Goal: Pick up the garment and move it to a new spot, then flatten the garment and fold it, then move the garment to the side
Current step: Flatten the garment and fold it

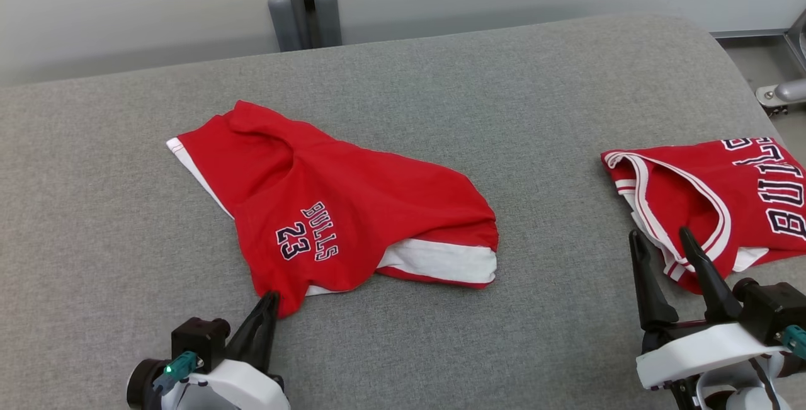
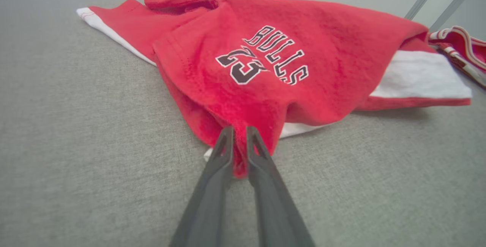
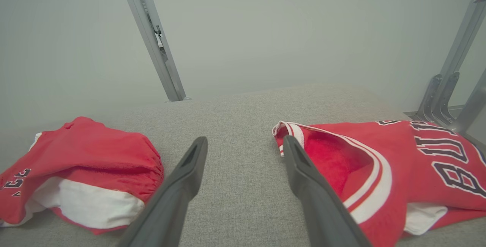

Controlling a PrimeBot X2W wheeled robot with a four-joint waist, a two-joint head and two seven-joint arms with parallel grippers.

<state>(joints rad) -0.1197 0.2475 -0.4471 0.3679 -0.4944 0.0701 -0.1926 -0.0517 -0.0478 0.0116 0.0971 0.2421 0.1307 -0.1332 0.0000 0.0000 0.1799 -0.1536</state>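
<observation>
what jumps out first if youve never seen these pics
The red shorts printed BULLS 23 lie crumpled in the middle of the grey padded surface, and the left gripper is pinching their near corner. At the right edge lies a red BULLS jersey, with the right gripper open at its striped near edge.

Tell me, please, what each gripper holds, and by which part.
The left gripper pinches the shorts by their near corner; the right gripper, open, holds nothing.
</observation>
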